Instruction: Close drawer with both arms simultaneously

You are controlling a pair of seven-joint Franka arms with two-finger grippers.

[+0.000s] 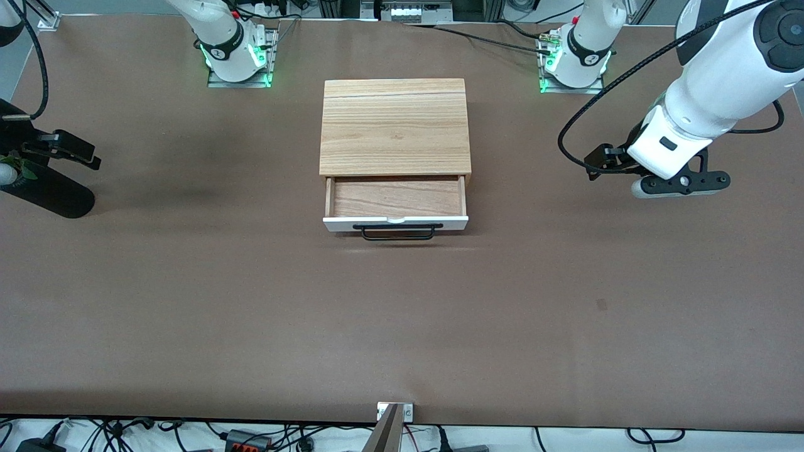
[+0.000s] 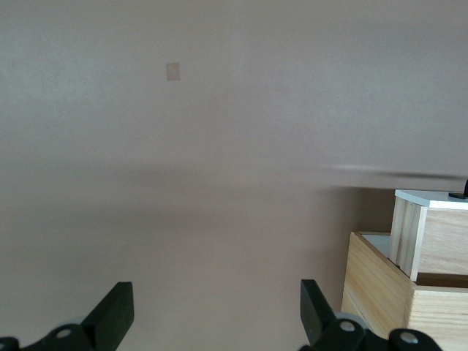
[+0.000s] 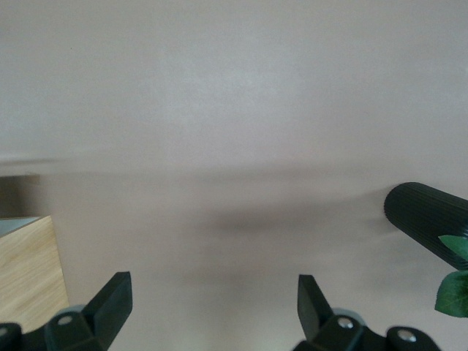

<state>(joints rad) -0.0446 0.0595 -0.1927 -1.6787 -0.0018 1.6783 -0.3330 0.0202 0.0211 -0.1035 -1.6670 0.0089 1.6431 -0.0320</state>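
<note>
The light-wood cabinet (image 1: pixel 396 125) stands mid-table between the arm bases. Its drawer (image 1: pixel 396 199) is pulled out toward the front camera, with the white front panel (image 1: pixel 440 221) and black wire handle (image 1: pixel 398 233) showing; the tray is empty. My left gripper (image 1: pixel 684 182) hangs open and empty over bare table toward the left arm's end, well apart from the drawer. Its wrist view (image 2: pixel 217 307) shows the drawer's corner (image 2: pixel 431 234) and the cabinet (image 2: pixel 380 285). My right gripper (image 1: pixel 59 147) is open and empty (image 3: pixel 214 303) at the right arm's end, with the cabinet's corner (image 3: pixel 25 270) in view.
A black ribbed cylinder (image 1: pixel 50 196) with green leaves (image 1: pixel 16 168) lies beside my right gripper; it also shows in the right wrist view (image 3: pixel 428 219). The brown table (image 1: pixel 402 326) spreads wide in front of the drawer. Cables run along the table's near edge.
</note>
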